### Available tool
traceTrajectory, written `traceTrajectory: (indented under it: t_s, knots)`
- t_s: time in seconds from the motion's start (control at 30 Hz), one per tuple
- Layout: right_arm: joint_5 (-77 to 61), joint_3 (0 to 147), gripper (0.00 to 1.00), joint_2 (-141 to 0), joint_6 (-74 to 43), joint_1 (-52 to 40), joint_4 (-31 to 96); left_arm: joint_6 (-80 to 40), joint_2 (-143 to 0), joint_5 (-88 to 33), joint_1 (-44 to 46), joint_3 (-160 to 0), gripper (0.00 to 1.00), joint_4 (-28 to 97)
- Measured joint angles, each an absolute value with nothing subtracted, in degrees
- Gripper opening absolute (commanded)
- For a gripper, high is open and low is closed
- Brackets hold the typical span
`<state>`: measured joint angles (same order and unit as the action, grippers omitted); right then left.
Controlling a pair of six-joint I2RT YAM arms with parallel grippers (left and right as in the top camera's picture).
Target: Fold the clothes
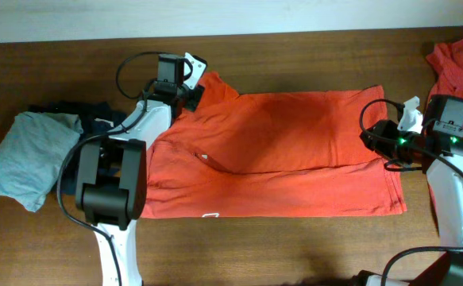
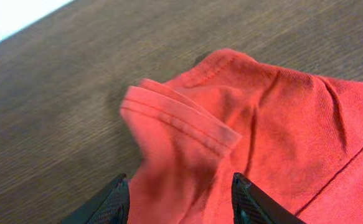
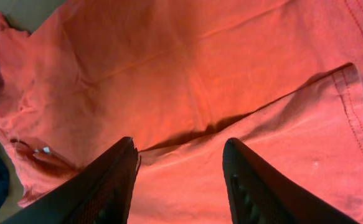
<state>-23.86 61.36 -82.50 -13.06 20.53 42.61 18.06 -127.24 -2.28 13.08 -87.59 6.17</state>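
One orange-red T-shirt (image 1: pixel 295 151) lies spread across the table, its lower part folded up over the body. My left gripper (image 1: pixel 193 83) hovers at its top-left sleeve. In the left wrist view that sleeve (image 2: pixel 181 124) is a blurred, bunched hem between the fingers of the left gripper (image 2: pixel 179 180), which stand apart without pinching it. At the shirt's right edge my right gripper (image 1: pixel 372 137) is raised well above the cloth. In the right wrist view the right gripper (image 3: pixel 180 143) is open above the fold line of the shirt (image 3: pixel 200 62), holding nothing. A second orange-red garment (image 1: pixel 453 59) lies crumpled at the far right.
A light-grey folded garment (image 1: pixel 28 155) lies at the left, with a dark navy garment (image 1: pixel 96 119) beside it, partly under the left arm. Bare wooden table (image 1: pixel 295 246) runs along the front edge and behind the shirt.
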Motion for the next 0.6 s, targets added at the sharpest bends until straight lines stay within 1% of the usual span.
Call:
traceTrajectory:
  t_s: [0.2,0.37,0.47,0.57,0.6]
  knots:
    - [-23.8,61.4,0.48,-82.6,-13.0,20.5,42.6,18.1,-129.5,-2.3,13.8,-87.6,0.52,6.1]
    - [-23.8,61.4,0.48,-82.6,-13.0,20.5,42.6,18.3,-130.0,-1.5,13.8,-87.6,0.38,3.9]
    - [-23.8,61.4,0.48,-82.6,-13.0,20.5,42.6,18.3,-130.0,-0.1,13.8,-87.6,0.27,1.2]
    - [-23.8,61.4,0.48,-82.7,-13.0,20.5,42.8,18.6,-130.0,1.3,13.8,-87.6,0.18,-0.6]
    - [-23.8,61.4,0.48,-82.7,-13.0,20.5,42.8,18.5,-130.0,1.8,13.8,-87.6,0.13,-1.1]
